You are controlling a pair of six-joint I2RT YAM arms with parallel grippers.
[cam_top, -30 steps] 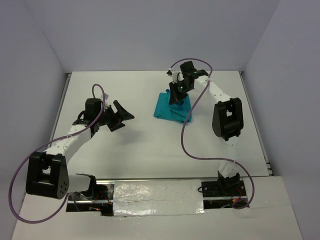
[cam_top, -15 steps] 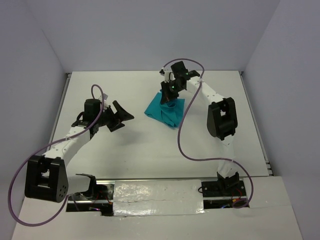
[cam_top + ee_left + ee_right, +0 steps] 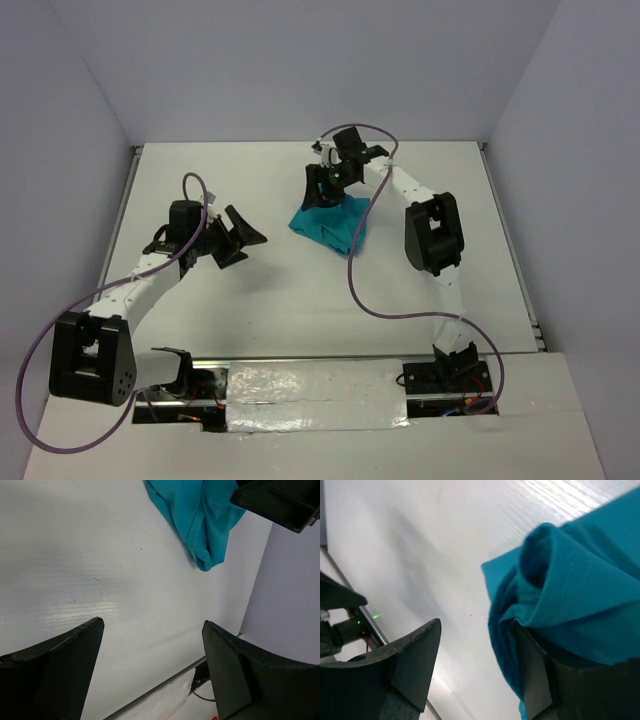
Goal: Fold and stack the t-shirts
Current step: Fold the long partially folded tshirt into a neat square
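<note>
The teal t-shirt (image 3: 332,224) lies bunched in a folded heap at the back middle of the table. In the right wrist view the t-shirt (image 3: 580,575) is rumpled, and a fold of it drapes over my right-hand finger. My right gripper (image 3: 320,190) hovers at the heap's far left corner. Its jaws stand apart with bare table between them, so the right gripper (image 3: 477,625) is open. My left gripper (image 3: 246,234) sits to the left of the shirt, open and empty. In the left wrist view the left gripper (image 3: 152,624) is over bare table and the t-shirt (image 3: 200,520) lies ahead.
Grey walls (image 3: 300,70) close in the white table (image 3: 250,290) at the back and both sides. A taped strip (image 3: 320,385) runs along the near edge between the arm bases. Purple cables (image 3: 365,290) loop off both arms.
My right gripper has swung left, dragging the shirt's edge with it, and has gone from shut on the cloth to open. The left arm has barely moved.
</note>
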